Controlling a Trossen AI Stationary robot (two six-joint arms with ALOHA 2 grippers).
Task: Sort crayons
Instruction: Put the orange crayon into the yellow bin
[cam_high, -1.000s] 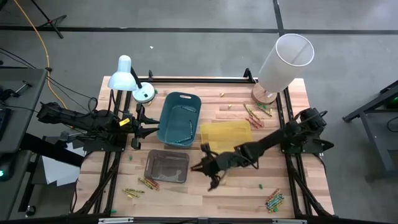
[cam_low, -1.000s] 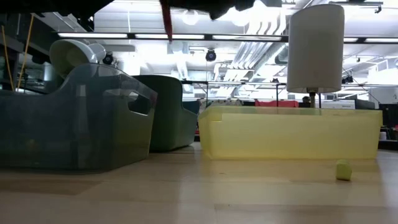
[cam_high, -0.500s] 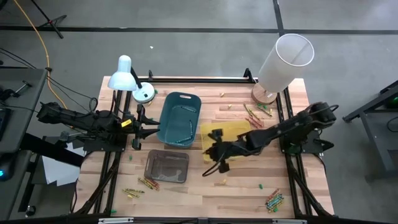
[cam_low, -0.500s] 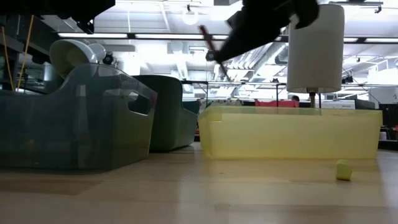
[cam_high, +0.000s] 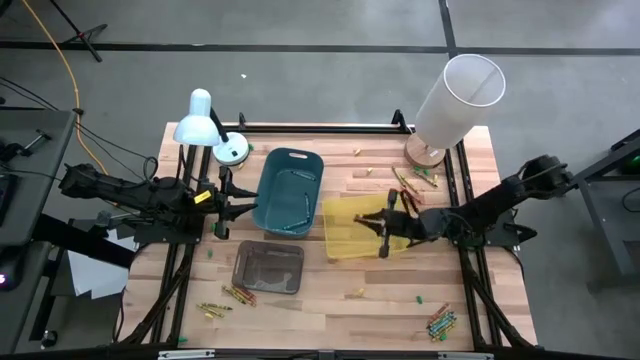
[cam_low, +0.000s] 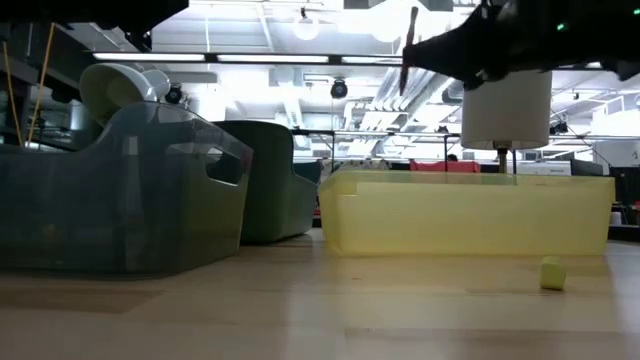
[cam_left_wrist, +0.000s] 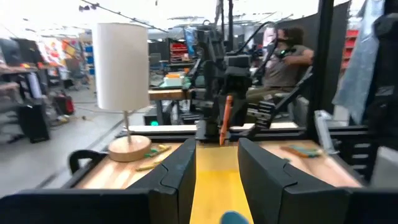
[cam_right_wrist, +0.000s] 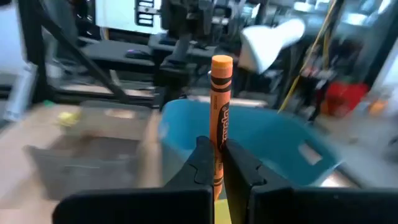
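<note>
Now, right gripper (cam_high: 384, 228): has moved from the table front to above the yellow bin (cam_high: 340, 210).
Jaws: clenched on an orange crayon (cam_right_wrist: 220, 112).
Left gripper (cam_high: 232, 205): waits, part-open, holding nothing.
Meaning: drop looks imminent.

The setting was a robotics laboratory or workshop: a wooden surface (cam_high: 300, 310) stood on a grey concrete floor (cam_high: 300, 90), with exposed ceiling ducts (cam_low: 400, 90), strip lights (cam_low: 250, 58) and equipment racks (cam_left_wrist: 37, 93) behind.
</note>
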